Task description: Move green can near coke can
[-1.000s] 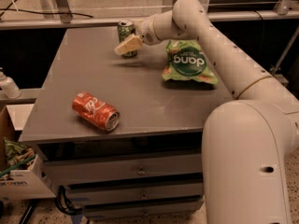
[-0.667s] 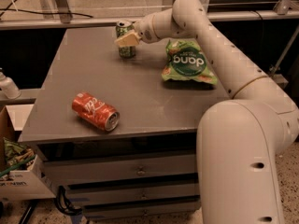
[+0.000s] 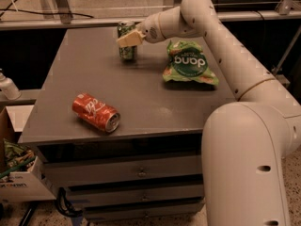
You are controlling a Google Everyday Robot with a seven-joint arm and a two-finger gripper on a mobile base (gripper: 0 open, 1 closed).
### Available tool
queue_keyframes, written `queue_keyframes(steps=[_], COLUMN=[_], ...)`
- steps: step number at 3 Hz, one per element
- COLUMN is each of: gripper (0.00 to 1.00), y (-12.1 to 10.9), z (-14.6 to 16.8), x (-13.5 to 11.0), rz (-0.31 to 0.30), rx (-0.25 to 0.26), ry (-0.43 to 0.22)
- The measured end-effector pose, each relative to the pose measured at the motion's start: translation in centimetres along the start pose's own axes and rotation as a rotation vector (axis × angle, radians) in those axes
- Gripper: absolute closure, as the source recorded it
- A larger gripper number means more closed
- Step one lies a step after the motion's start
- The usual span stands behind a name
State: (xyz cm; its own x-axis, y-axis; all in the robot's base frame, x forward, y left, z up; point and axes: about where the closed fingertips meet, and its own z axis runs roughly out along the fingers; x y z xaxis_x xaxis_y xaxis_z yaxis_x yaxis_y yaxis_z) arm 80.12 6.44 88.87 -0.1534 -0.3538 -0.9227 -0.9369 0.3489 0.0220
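Observation:
The green can (image 3: pixel 127 51) stands upright at the far middle of the grey table (image 3: pixel 141 93). My gripper (image 3: pixel 130 37) reaches in from the right and is closed around the can's upper half. One cream finger (image 3: pixel 128 38) lies across the can's front and the other is hidden behind it. The coke can (image 3: pixel 95 112) lies on its side near the table's front left edge, its open end facing front right, well apart from the green can.
A flat green chip bag (image 3: pixel 189 64) lies on the table to the right of the green can, under my arm (image 3: pixel 221 46). Drawers (image 3: pixel 136 173) sit below the tabletop. A cardboard box (image 3: pixel 19 182) stands on the floor at the left.
My gripper has shifted slightly up and right on the green can, so more of the can's lower part shows. The coke can and chip bag have not moved.

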Motion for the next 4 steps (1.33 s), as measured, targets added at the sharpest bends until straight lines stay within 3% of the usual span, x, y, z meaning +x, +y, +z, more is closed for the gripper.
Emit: queue_keyframes(steps=[1,3,4], gripper=[1.00,1.00,1.00], y=[3.4,12.2,12.2], z=[-1.9,-5.9,-5.8], x=[-0.3,0.8,0.8], rz=[-0.004,-0.041,-0.041], rx=[-0.090,-0.274,-0.275], ry=[-0.008,0.011,0.011])
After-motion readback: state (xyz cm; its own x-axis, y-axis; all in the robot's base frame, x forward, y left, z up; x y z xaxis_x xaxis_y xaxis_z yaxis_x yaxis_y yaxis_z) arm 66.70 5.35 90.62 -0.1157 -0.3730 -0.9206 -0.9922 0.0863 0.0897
